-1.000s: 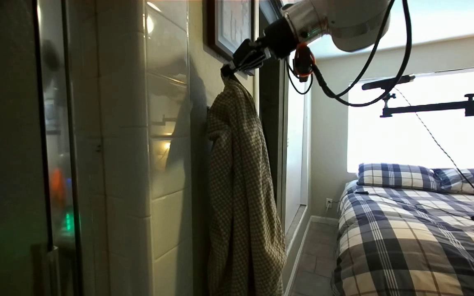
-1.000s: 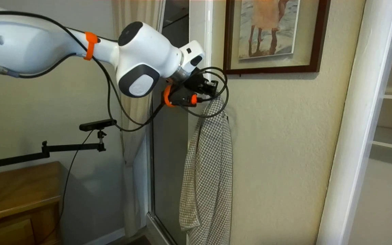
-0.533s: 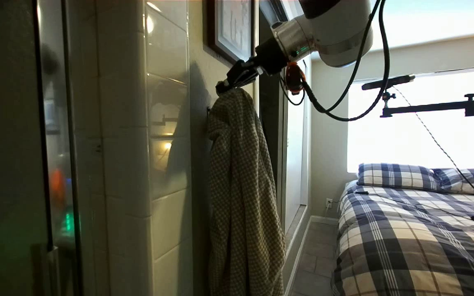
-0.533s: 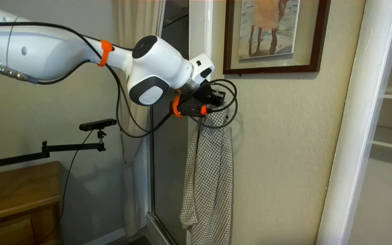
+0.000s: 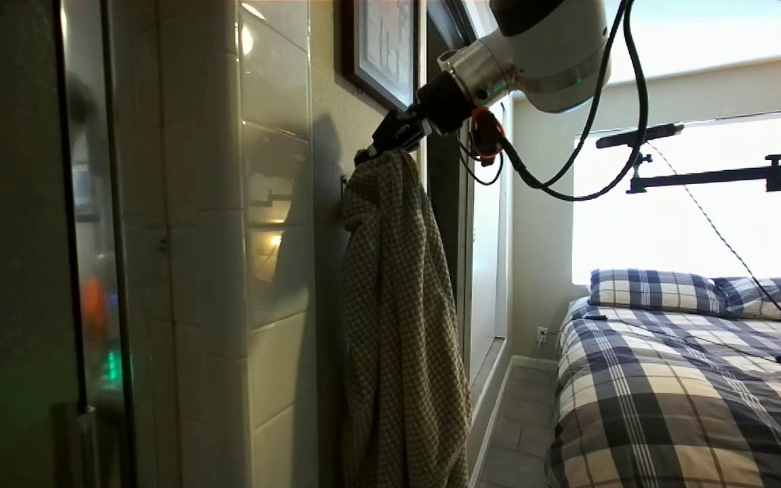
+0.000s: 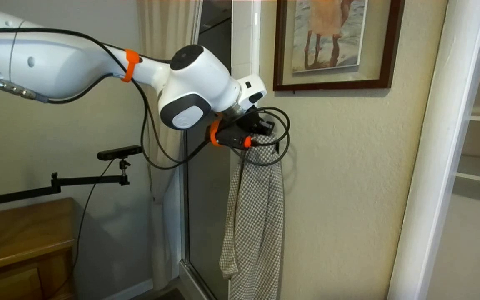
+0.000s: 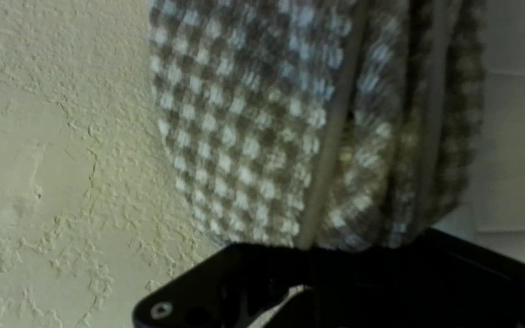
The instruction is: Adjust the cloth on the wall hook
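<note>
The cloth (image 5: 401, 305), checked grey-beige, hangs in long folds along the wall in both exterior views (image 6: 256, 216). It fills the middle of the wrist view (image 7: 244, 136). My gripper (image 5: 365, 157) is at the cloth's top edge, angled down toward the wall. In the wrist view the gripper's jaws (image 7: 310, 248) are together with cloth bunched at their tips. The wall hook (image 5: 344, 180) shows as a small dark bit at the cloth's wall side, just below the fingertips. It also shows beside the cloth (image 6: 277, 147). Whether cloth lies over the hook cannot be told.
A framed picture (image 6: 335, 86) hangs on the wall close above the gripper. Cable loops (image 6: 286, 125) hang around the gripper. A tiled wall edge (image 5: 278, 271) and shower door (image 6: 206, 187) stand beside the cloth. A plaid bed (image 5: 689, 379) is farther back.
My gripper has moved down and closer to the wall, and its wrist has tilted lower. The cloth's top has come down with it and now slumps instead of being pulled up taut.
</note>
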### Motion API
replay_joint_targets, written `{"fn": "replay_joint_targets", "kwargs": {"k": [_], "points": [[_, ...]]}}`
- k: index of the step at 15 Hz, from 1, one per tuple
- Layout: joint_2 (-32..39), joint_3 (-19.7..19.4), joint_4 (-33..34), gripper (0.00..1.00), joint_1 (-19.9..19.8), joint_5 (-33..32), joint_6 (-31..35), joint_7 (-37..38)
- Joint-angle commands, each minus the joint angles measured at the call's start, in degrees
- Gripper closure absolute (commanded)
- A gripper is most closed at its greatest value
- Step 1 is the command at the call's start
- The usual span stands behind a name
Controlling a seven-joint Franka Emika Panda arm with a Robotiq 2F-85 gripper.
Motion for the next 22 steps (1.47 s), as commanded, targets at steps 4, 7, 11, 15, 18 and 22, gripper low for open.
{"fn": "replay_joint_targets", "kwargs": {"k": [4,7,11,15,18,22], "points": [[0.4,-0.2,2.6,0.58,-0.6,-2.4,-2.4,0.7],[0.0,0.0,5.1,0.38,-0.1,-3.1,-1.6,-4.5],[-2.2,0.5,6.4,0.10,-1.1,-10.9,-5.3,1.0],[-4.6,1.4,6.4,0.00,-3.3,-19.8,-14.4,9.3],[-5.9,1.0,7.0,0.00,-3.2,-20.1,-21.5,11.8],[-6.8,0.7,7.6,0.00,-3.2,-19.5,-28.4,13.4]]}}
